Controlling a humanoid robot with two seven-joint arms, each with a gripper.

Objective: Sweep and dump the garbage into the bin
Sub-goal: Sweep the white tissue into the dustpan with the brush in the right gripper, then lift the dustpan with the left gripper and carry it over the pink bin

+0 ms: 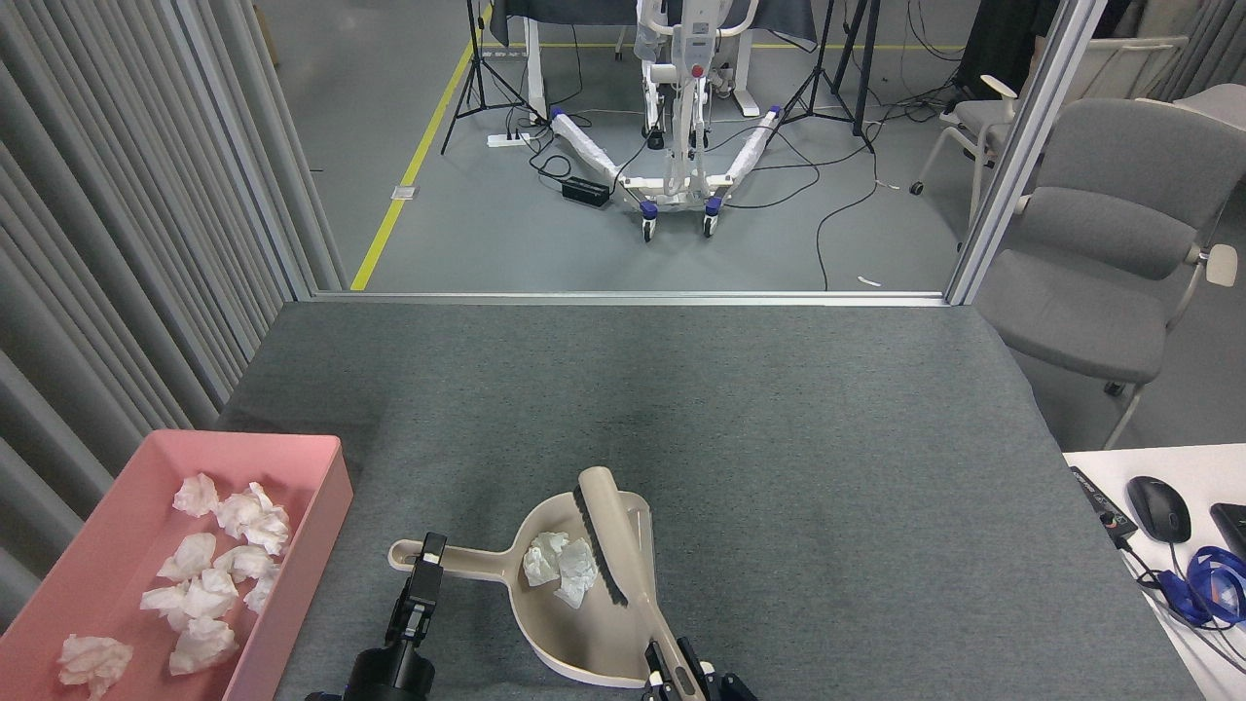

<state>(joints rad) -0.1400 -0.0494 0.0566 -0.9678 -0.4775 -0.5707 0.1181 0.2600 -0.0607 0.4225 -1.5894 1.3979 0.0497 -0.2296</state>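
Two crumpled white wads of garbage (562, 568) lie inside the scoop of a beige dustpan (584, 638) near the table's front edge. A beige brush (611, 540) with dark bristles leans over the scoop, its bristles against the wads' right side. My right gripper (678, 672) is shut on the brush's handle at the bottom edge. My left gripper (428, 557) is shut on the dustpan's handle (467, 558). The pink bin (326, 506) stands at the front left, holding several white wads (214, 570).
A grey chair (1110, 253) stands past the table's right side. A white side table at the right carries a mouse (1158, 506) and blue cables (1212, 579). Grey slats (127, 224) wall the left. A lift frame (681, 127) and cables are on the floor beyond.
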